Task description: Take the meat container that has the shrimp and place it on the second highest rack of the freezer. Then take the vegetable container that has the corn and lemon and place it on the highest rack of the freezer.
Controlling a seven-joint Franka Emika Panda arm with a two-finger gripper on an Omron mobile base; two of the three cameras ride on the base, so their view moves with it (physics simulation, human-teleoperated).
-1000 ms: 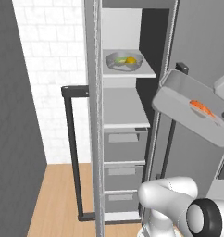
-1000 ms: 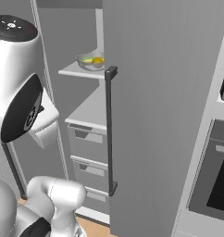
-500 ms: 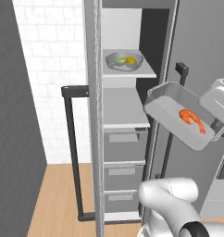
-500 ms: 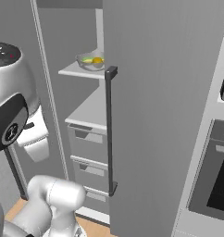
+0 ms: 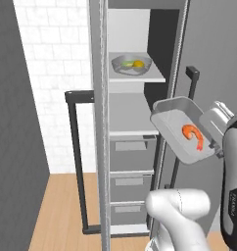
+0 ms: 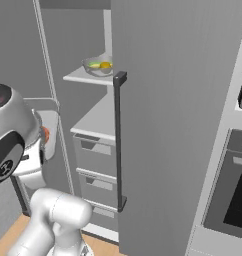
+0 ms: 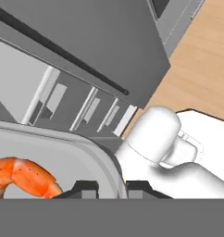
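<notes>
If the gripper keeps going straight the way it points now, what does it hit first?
Probably the robot's own white rounded base link, right ahead of the gripper, which is shut on the grey tray; depth is unclear.

White arm (image 5: 181, 215), dark joints

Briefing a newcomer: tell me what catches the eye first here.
The orange shrimp in a grey tray, held tilted by the hand gripping its rim, just right of the open freezer. Next, the bowl with corn and lemon on the freezer's upper shelf.
</notes>
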